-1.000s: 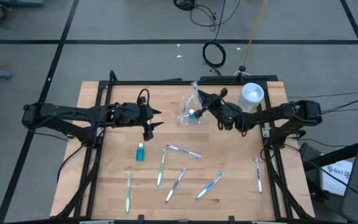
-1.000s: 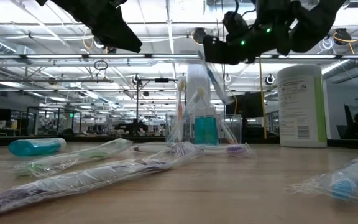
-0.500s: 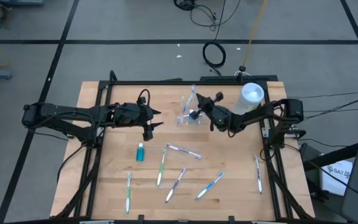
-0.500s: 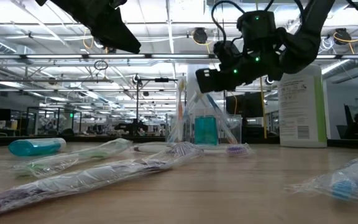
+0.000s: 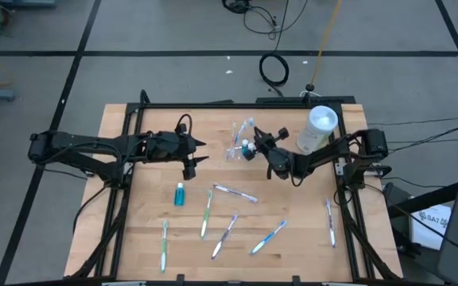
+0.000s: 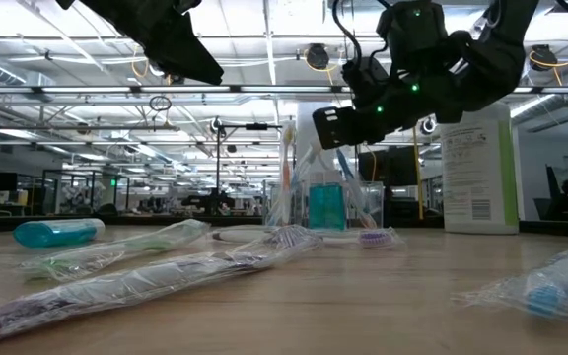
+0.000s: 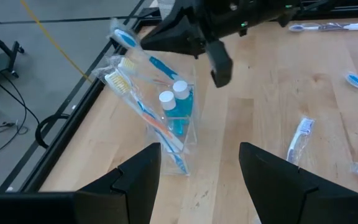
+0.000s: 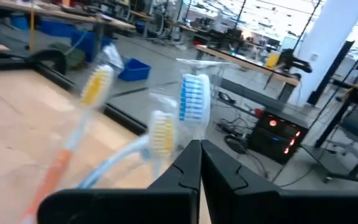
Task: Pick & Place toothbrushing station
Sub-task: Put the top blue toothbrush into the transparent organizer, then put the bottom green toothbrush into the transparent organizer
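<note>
The clear plastic cup point(image 5: 239, 151) stands at the table's far middle, holding two teal tubes point(image 7: 178, 109) and several wrapped toothbrushes that lean out of it. My right gripper point(image 8: 199, 148) is at the cup's right side, shut at a blue-bristled toothbrush point(image 8: 191, 99), whose lower end sits in the cup. My left gripper point(image 5: 200, 153) hangs open and empty left of the cup; its fingers point(image 7: 138, 177) point at it. One more teal tube point(image 5: 180, 195) and several wrapped toothbrushes point(image 5: 234, 192) lie on the table. My right gripper's shut fingers meet the blue-bristled toothbrush's clear wrapper just below the head point(image 7: 135, 45), coming slanting from the table's right. The fingers hide the place of contact itself. The toothbrush leans tilted, head up, its lower end inside the cup point(image 7: 178, 134).
A tall white cylindrical container point(image 5: 318, 127) stands just right of my right gripper, at the far right. Loose toothbrushes lie across the near half point(image 5: 207, 213), point(image 5: 269, 236), point(image 5: 330, 221), point(image 5: 164, 242). Black frame rails run along the table's left, right and far edges.
My right gripper has come down to the cup. The blue-bristled toothbrush, held up above the cup before, now stands leaning with its lower end in the cup.
</note>
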Robot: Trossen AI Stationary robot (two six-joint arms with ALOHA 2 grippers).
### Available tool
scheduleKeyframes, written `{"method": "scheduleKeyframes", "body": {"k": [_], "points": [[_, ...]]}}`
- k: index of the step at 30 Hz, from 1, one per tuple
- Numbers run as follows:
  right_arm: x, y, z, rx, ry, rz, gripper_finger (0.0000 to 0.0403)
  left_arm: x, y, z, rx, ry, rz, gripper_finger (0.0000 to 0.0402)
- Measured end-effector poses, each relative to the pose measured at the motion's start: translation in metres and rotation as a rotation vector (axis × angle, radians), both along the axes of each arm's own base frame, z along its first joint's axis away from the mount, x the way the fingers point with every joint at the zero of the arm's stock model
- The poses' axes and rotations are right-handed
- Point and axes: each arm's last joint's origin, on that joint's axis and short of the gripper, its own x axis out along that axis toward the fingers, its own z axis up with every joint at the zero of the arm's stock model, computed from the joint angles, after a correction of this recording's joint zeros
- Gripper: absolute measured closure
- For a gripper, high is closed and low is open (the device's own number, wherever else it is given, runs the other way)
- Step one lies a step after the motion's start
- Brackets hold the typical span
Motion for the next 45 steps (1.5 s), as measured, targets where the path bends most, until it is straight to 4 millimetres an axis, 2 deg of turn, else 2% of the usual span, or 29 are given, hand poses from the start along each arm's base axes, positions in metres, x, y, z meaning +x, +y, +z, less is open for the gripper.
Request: {"method": "scheduleKeyframes", "body": {"k": [5, 12, 22, 29, 38, 45], "points": [[-0.002, 0.009, -0.004, 0.001, 0.032, -0.068, 0.0403, 0.000, 0.000, 0.000, -0.001, 0.001, 0.001, 0.0176], [-0.003, 0.018, -0.012, 0.046, 0.033, -0.037, 0.0403, 0.000, 0.000, -0.001, -0.004, 0.009, 0.002, 0.0176], [-0.005, 0.018, -0.019, 0.075, 0.061, -0.049, 0.0401, -0.001, 0.000, -0.001, -0.006, 0.011, 0.003, 0.0176], [-0.005, 0.018, -0.018, 0.027, 0.150, -0.037, 0.0362, -0.001, 0.000, -0.001, -0.007, 0.012, 0.003, 0.0176], [-0.010, 0.018, 0.009, 0.016, 0.079, -0.031, 0.0283, -0.001, 0.000, -0.001, -0.026, 0.007, 0.013, 0.0176], [-0.020, 0.026, 0.041, -0.025, 0.060, 0.004, 0.0258, -0.001, 0.000, -0.002, -0.054, 0.007, 0.027, 0.0176]]}}
